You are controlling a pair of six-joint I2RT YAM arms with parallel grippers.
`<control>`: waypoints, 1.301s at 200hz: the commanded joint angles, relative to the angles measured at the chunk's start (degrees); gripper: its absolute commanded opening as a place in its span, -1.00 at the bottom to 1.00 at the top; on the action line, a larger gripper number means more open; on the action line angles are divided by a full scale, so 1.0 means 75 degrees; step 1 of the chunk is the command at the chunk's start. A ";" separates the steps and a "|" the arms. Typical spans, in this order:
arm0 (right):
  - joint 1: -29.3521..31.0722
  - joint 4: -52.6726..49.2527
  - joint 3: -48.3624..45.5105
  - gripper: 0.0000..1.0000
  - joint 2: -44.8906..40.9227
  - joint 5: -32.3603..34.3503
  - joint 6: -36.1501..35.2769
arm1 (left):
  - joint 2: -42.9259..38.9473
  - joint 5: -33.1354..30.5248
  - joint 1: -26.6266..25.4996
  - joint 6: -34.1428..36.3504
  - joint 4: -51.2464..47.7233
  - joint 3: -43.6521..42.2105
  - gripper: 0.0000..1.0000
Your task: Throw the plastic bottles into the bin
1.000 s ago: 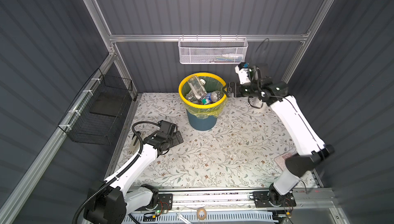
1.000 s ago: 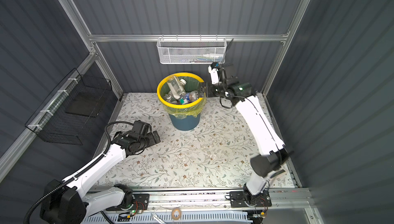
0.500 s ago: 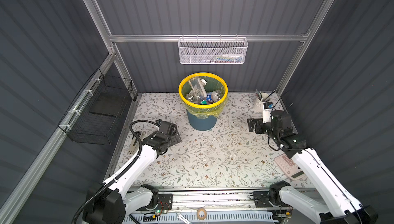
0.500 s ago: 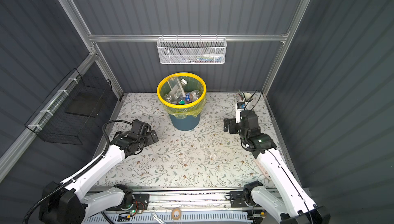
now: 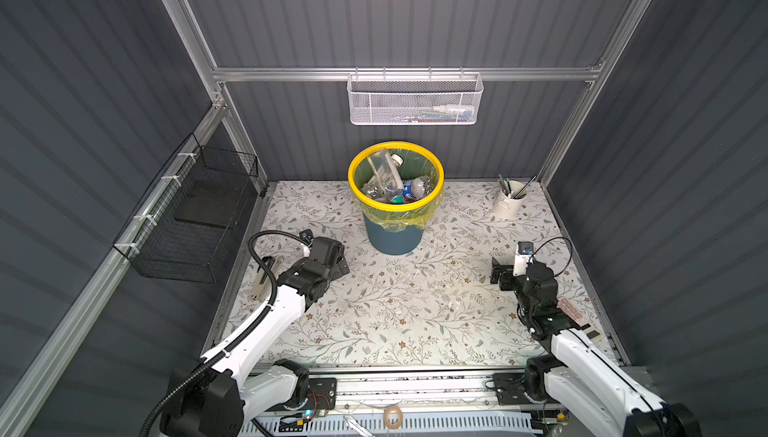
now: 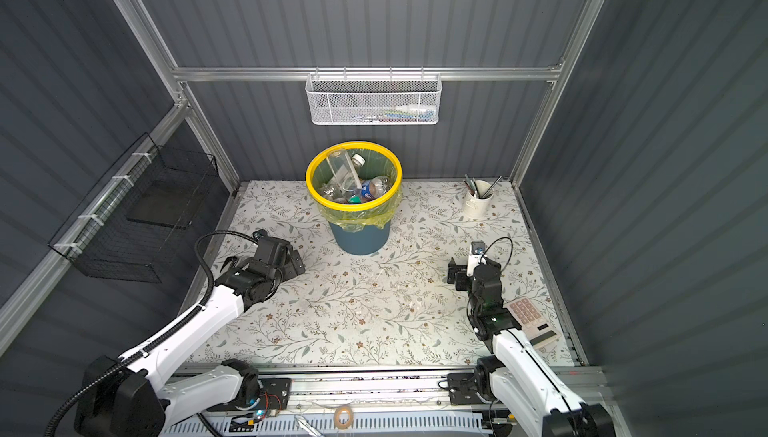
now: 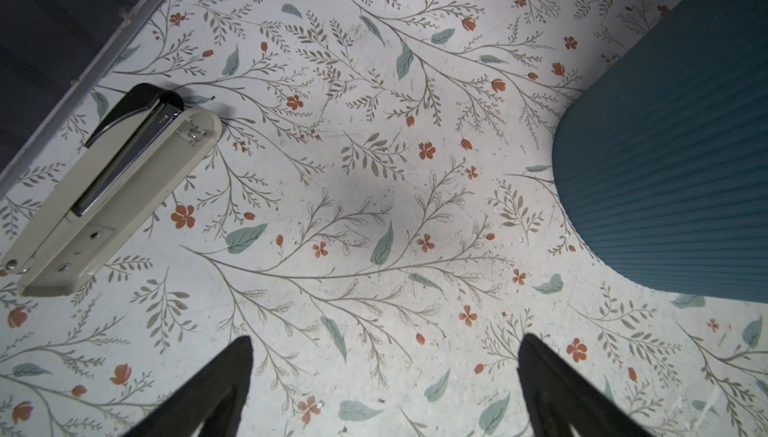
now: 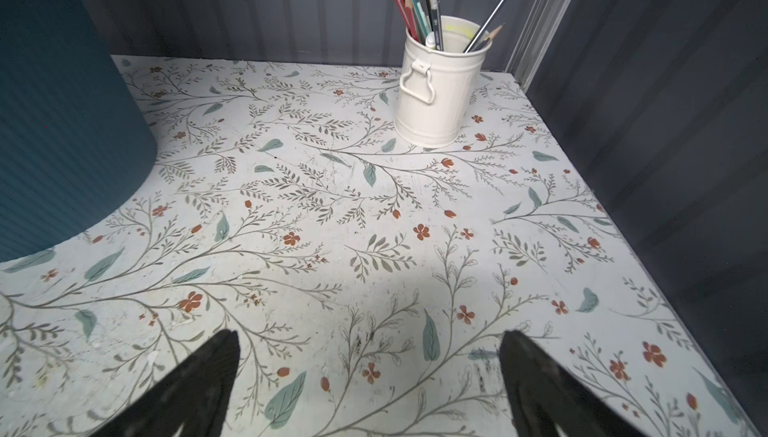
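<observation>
The bin (image 5: 395, 207) (image 6: 353, 206) stands at the back middle of the floral table, blue-grey with a yellow rim and a yellow-green liner. Several plastic bottles (image 5: 384, 169) (image 6: 343, 171) lie inside it, one tall clear bottle leaning on top. My left gripper (image 5: 337, 265) (image 6: 296, 265) (image 7: 386, 339) hovers open and empty over bare table, left of the bin's ribbed wall (image 7: 665, 144). My right gripper (image 5: 498, 275) (image 6: 455, 275) (image 8: 370, 333) is open and empty low over the table's right side, with the bin's wall (image 8: 62, 123) off to one side.
A cream stapler (image 7: 112, 189) (image 5: 264, 277) lies by the left table edge. A white pen cup (image 8: 436, 94) (image 5: 509, 205) stands at the back right corner. A calculator (image 6: 532, 322) lies under my right forearm. A white mesh basket (image 5: 415, 100) hangs on the back wall, a black wire basket (image 5: 195, 214) on the left wall.
My right arm has drawn back from beside the bin's rim and come down low over the table's right side. The left arm has barely shifted.
</observation>
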 commanded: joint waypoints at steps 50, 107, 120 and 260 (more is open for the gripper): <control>-0.0378 0.4391 0.0017 0.98 0.2823 -0.0062 -0.0521 | -0.0031 -0.1336 0.0028 0.0877 0.0995 -0.0165 0.99; -0.0971 0.4925 0.0231 0.98 0.3723 -0.0716 -0.0388 | 0.0062 -0.2041 0.0040 0.1329 0.1740 -0.0399 0.99; -0.1134 0.5218 0.0157 0.98 0.3854 -0.1046 -0.0315 | 0.0125 -0.2332 0.0057 0.1405 0.1903 -0.0445 0.99; -0.1737 0.4750 0.0605 0.98 0.4368 -0.1762 0.0218 | 0.3082 -0.0623 0.1829 0.4476 0.8795 -0.2208 0.99</control>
